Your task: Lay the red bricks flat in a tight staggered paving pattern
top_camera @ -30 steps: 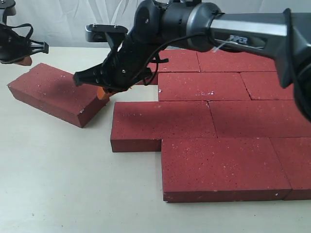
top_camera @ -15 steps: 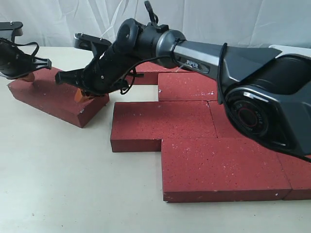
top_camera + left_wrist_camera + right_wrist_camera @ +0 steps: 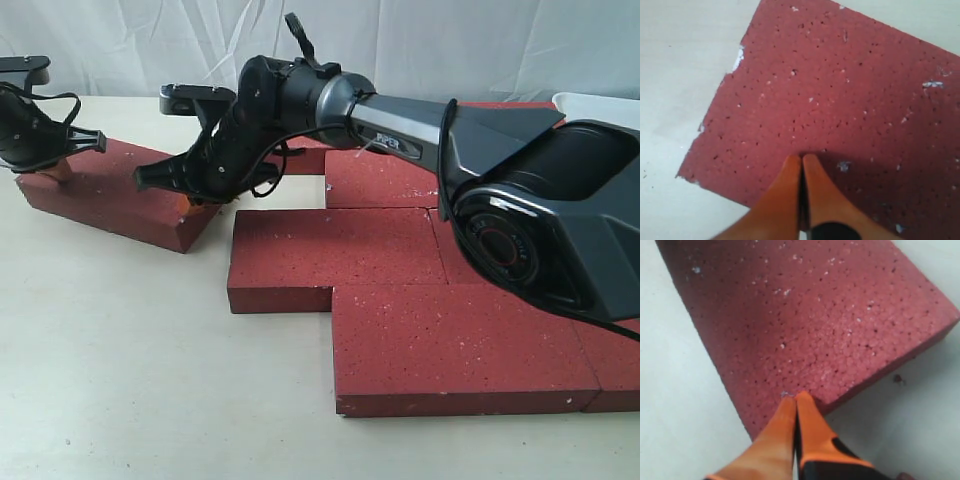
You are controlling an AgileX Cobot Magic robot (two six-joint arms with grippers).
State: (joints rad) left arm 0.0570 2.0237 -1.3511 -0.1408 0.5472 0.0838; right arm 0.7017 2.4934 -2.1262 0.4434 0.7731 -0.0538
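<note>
One loose red brick (image 3: 115, 195) lies flat on the table at the left, apart from the paved group (image 3: 440, 250) of several red bricks laid staggered on the right. My left gripper (image 3: 58, 168) is shut, its orange tips pressed on the brick's far left end (image 3: 840, 95). My right gripper (image 3: 195, 195) reaches across, shut too, tips on the brick's right end near its corner (image 3: 805, 325). Neither gripper holds anything; both sets of fingertips (image 3: 802, 159) (image 3: 796, 396) rest on the brick's top face.
A gap of bare table (image 3: 228, 195) separates the loose brick from the nearest paved brick (image 3: 330, 255). The right arm (image 3: 420, 125) spans over the back rows. A white curtain hangs behind. Open table (image 3: 150, 380) lies in front.
The loose brick has slid and turned a little toward the paved group, its right end pushed by the right gripper. Both grippers came down onto its top face.
</note>
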